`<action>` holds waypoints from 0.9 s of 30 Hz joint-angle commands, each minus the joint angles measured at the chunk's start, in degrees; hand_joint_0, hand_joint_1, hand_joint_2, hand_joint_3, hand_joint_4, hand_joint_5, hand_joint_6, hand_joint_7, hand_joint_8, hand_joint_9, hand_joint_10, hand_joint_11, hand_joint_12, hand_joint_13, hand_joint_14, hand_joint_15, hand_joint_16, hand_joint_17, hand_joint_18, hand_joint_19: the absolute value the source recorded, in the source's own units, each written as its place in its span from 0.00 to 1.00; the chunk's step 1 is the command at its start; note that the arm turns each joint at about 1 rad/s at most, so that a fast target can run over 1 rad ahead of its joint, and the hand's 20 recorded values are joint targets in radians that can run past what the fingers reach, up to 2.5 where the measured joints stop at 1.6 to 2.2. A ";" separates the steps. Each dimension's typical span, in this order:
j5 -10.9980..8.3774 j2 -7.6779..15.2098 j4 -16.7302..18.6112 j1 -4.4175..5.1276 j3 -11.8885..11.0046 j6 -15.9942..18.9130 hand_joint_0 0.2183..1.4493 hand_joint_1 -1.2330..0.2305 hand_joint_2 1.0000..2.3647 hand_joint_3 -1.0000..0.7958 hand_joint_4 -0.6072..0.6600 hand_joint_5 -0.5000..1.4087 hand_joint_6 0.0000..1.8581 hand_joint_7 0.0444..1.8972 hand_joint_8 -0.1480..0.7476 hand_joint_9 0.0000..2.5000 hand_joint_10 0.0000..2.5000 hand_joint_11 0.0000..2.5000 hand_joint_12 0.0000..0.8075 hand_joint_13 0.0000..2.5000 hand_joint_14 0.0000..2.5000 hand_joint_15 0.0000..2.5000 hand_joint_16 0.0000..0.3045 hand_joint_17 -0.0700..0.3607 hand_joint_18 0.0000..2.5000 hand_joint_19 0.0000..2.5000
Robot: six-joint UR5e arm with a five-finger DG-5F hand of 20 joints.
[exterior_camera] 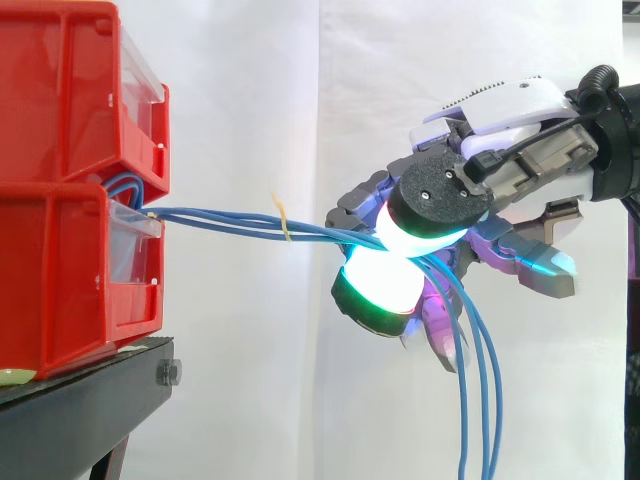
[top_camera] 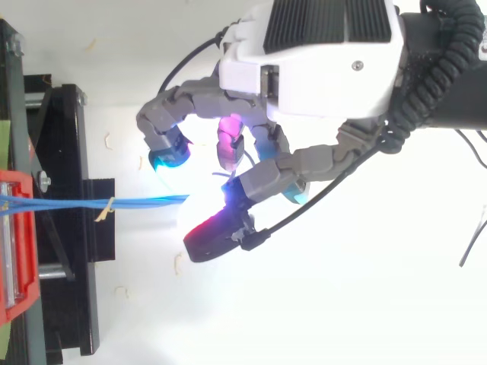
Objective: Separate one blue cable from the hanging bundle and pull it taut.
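Hand [exterior_camera: 520, 165]: curled, with two glowing pads [exterior_camera: 385, 285] pinched together on the blue cables [exterior_camera: 230, 222], well to the right of the red bins [exterior_camera: 60, 200].
Blue cables: they leave the front of the lower bin, run nearly level to the pinch, then hang loose beyond it.
Yellow tie [exterior_camera: 285, 222]: binds the strands between the bins and the hand.
Done: the stretch from the bins looks almost taut.
Left: several strands seem caught together, so one is apparently not yet singled out.
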State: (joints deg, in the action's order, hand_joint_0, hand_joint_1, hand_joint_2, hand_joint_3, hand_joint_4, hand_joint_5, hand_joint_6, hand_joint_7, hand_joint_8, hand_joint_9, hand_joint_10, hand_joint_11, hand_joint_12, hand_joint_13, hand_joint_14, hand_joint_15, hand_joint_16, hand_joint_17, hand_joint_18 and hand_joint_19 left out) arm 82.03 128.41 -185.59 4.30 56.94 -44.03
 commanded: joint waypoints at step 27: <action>-0.11 0.00 0.14 0.01 0.01 0.00 0.24 0.42 0.00 0.28 0.54 0.33 0.27 0.72 0.28 0.74 0.00 0.11 0.29 0.46 0.01 0.16 0.16 0.42 0.25 0.21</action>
State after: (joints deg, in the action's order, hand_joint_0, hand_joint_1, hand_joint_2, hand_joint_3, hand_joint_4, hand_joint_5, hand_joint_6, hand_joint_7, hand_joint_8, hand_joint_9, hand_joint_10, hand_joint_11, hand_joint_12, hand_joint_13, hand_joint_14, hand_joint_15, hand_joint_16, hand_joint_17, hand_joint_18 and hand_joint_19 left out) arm 81.94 128.41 -185.45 4.31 56.94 -44.03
